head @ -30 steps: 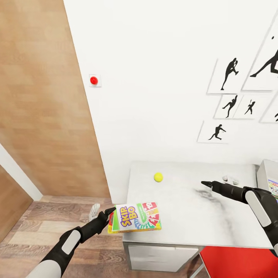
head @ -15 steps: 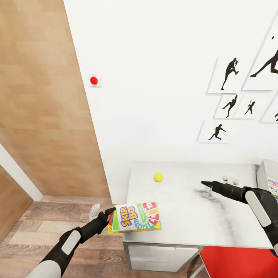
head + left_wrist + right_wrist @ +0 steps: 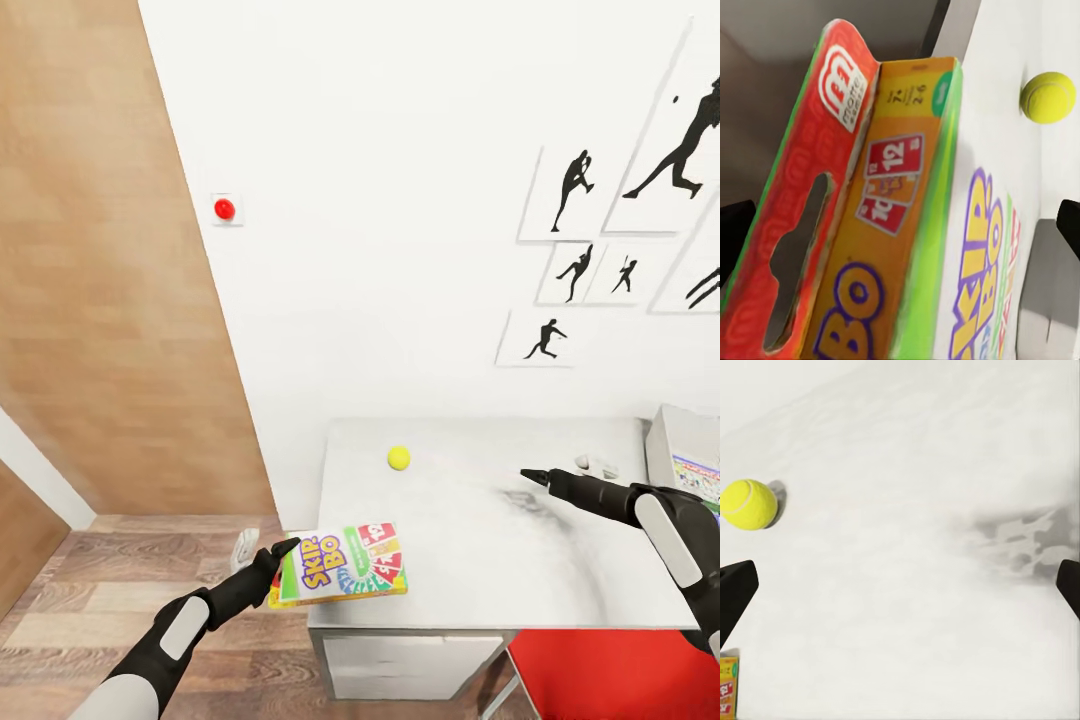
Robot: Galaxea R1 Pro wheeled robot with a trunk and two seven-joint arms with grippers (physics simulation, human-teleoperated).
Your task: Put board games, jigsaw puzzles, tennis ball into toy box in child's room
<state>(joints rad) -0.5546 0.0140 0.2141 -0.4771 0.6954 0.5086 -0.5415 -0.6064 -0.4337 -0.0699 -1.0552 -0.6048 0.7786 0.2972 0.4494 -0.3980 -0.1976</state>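
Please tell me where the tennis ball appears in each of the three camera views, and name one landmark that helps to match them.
Head view: the tennis ball lies on the light grey table, near its back left part, close to the wall.
Left wrist view: the ball is beyond the Skip-Bo game box.
Right wrist view: the ball rests on the table top, casting a small shadow.
Shared landmark: the Skip-Bo game box, near the ball in all three views.

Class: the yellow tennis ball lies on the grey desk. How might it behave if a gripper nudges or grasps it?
The tennis ball is round and rests loose on the flat table, so a nudge would probably roll it. Its small size suggests it is light. Its curved surface may squirt from the right gripper unless centred.
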